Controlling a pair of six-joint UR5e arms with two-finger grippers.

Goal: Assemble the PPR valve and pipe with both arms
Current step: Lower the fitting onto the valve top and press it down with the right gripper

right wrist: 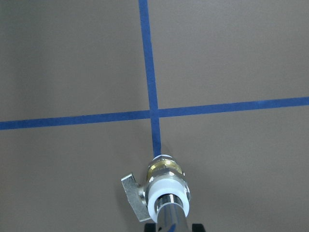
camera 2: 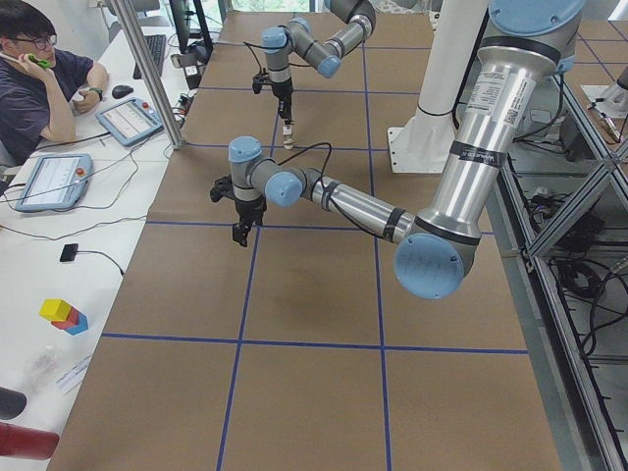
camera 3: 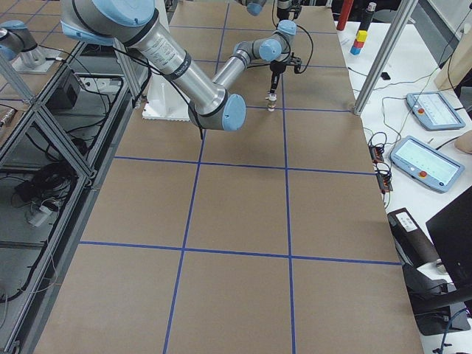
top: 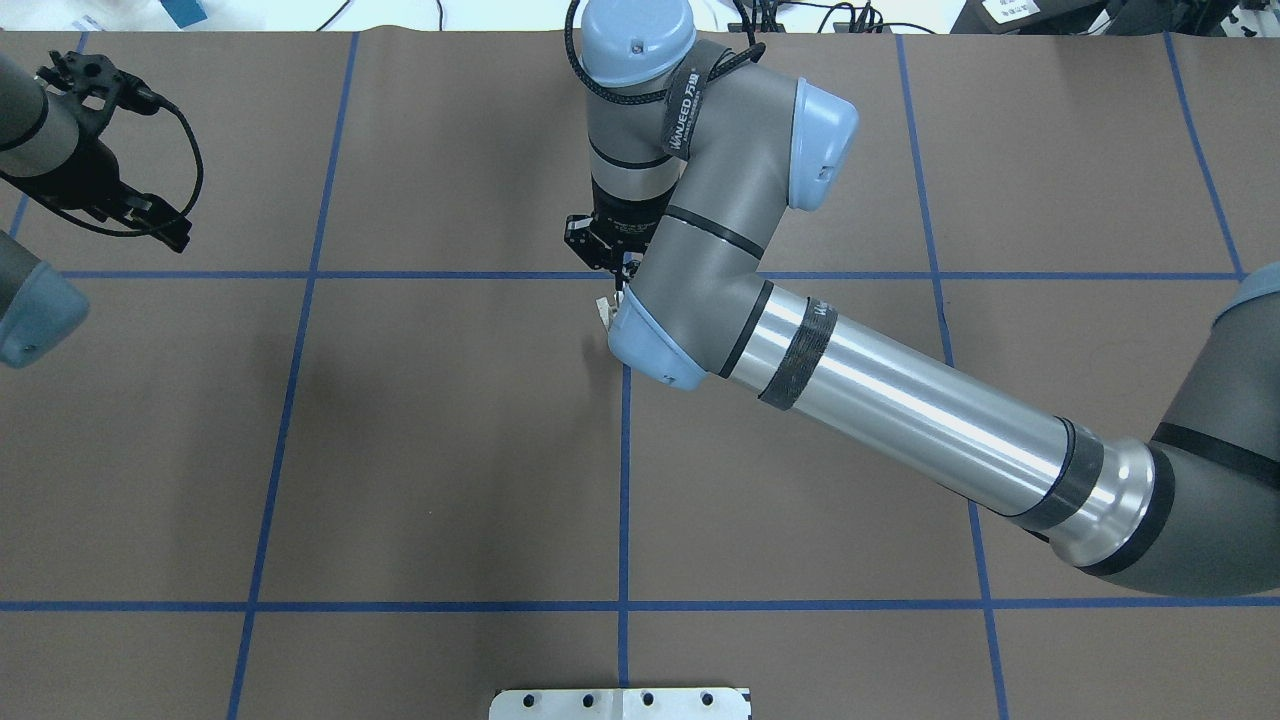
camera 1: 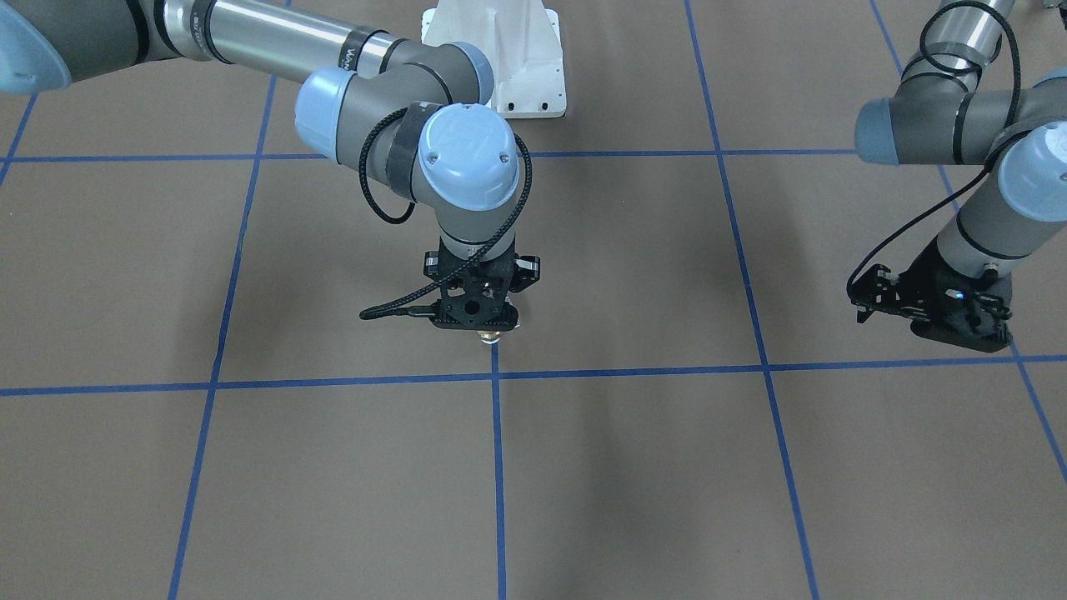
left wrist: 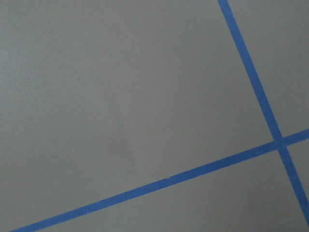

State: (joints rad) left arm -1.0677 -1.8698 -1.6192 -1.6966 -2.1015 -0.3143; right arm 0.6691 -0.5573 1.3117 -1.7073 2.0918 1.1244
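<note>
Along the robot-side edge of the brown paper-covered table [top: 400, 450] with blue tape grid lines: a white bolted metal pedestal [top: 620, 703]. Farther out, about midway along the table and past its middle toward the operators' edge: the black two-finger right gripper [camera 1: 488, 327], pointing straight down. Closed on the upper end of a very short, shiny silver-grey metal pipe stub [right wrist: 170, 216], one jaw at either side. Fitted onto the lower end of that, upright, a stubby valve [right wrist: 163, 180] with brass middle, white plastic collars and a small grey lever jutting sideways. Placed over the centre tape line, just short of a blue tape crossing [right wrist: 153, 114] on the robot's side; cannot tell whether touching the paper. Well apart, toward the table's left end and nearer the operators' edge: the black two-finger left gripper [camera 2: 240, 235], aimed down above bare paper, nothing seen in it. Fully open. Beyond the operators' edge, at a white desk [camera 2: 59, 226]: a seated person [camera 2: 39, 88] in a dark top, beside two grey tablet-like pendants [camera 2: 49, 182].
</note>
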